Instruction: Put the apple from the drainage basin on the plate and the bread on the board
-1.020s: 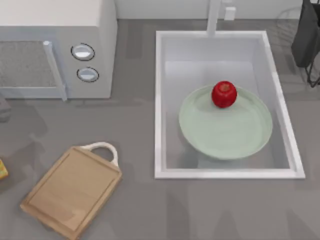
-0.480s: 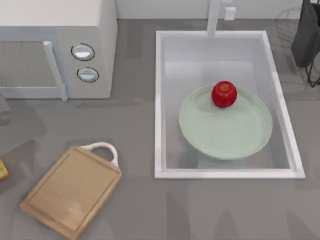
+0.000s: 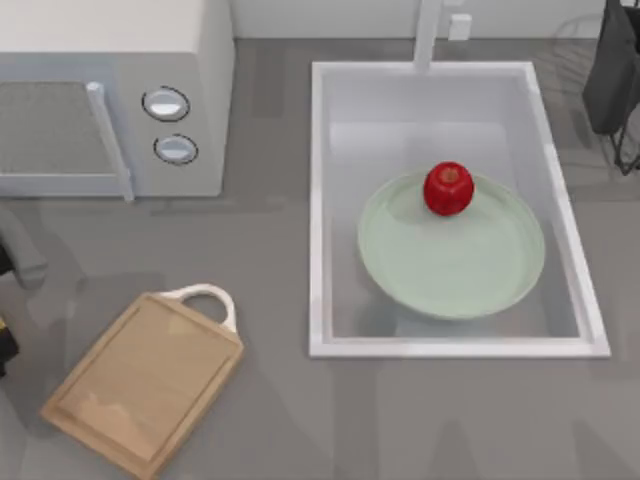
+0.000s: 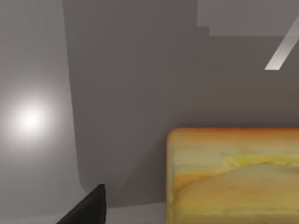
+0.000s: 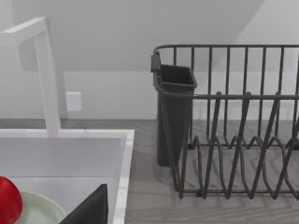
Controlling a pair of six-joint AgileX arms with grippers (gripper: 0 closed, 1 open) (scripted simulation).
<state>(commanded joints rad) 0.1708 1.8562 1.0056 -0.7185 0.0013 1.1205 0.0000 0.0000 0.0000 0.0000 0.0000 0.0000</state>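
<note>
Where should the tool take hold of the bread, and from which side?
Grip the bread across its two flat pale sides, coming down from above: it is a thick square chunk lying flat, toasted face up, so opposite sides are probably parallel.

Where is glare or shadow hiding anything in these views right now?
Left wrist view: a round bright glare spot sits on the lighter grey surface at the left, clear of the orange-topped square bread chunk. Top view: soft shadows fall on the counter above the light wooden cutting board; the glossy red apple stays plainly visible.
</note>
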